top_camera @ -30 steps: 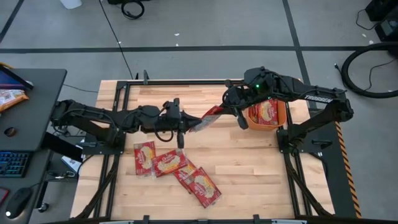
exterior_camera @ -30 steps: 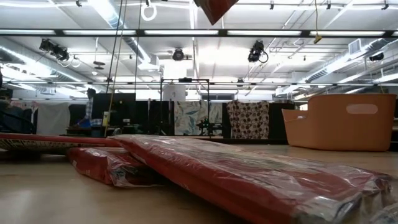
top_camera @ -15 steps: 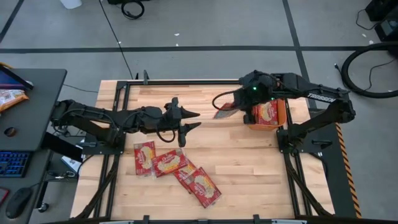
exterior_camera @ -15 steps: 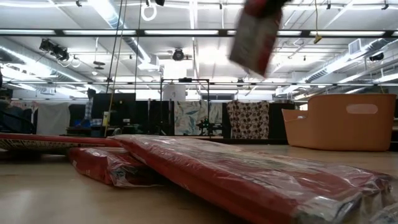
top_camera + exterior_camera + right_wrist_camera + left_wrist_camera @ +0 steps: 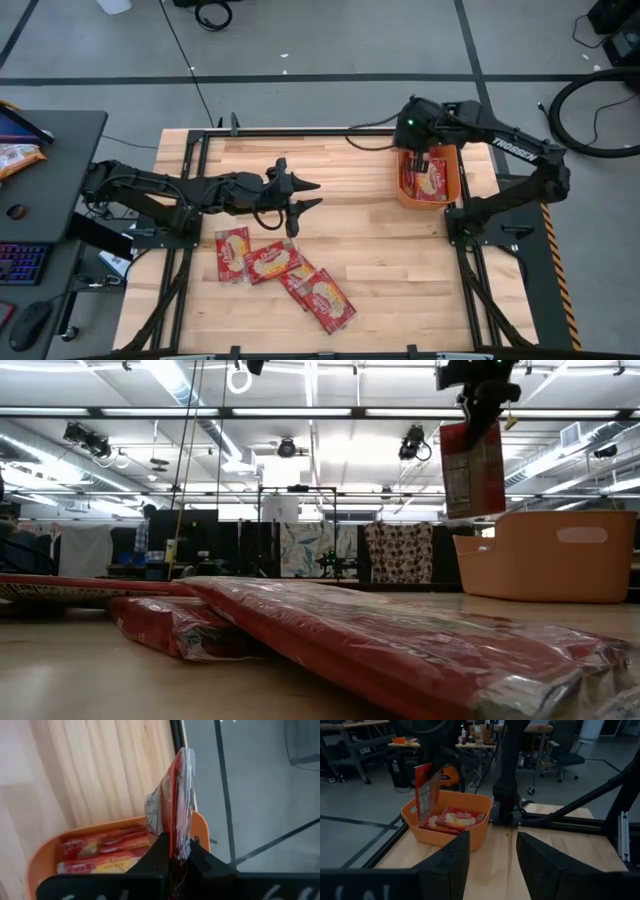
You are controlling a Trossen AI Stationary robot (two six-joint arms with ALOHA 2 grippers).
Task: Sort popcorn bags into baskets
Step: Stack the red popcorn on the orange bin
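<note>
My right gripper point(image 5: 479, 415) is shut on a red popcorn bag point(image 5: 472, 472), which hangs over the far left rim of the orange basket point(image 5: 453, 190). The held bag also shows in the left wrist view point(image 5: 423, 790). The basket holds several red bags point(image 5: 454, 818) lying flat. My left gripper point(image 5: 310, 194) is open and empty above the middle of the table. Several more red bags point(image 5: 285, 272) lie flat and overlapping on the table's near left part. My right gripper pinches the bag's top edge point(image 5: 176, 837) between its two fingers, which come from above and point down. The bag hangs upright below the fingers, clear of the table, with its lower end point(image 5: 422, 815) just above the basket's rim.
The table's dark metal frame rail point(image 5: 300, 131) runs along the far edge. A dark side desk point(image 5: 50, 170) with a keyboard stands left of the table. Bare wood point(image 5: 400, 270) lies at the near right.
The bag that reached from my left gripper to my right gripper has gone with my right gripper toward the table's right edge, to above the basket. It has turned from slanted to hanging upright. My left gripper has stayed near the middle, without the bag.
</note>
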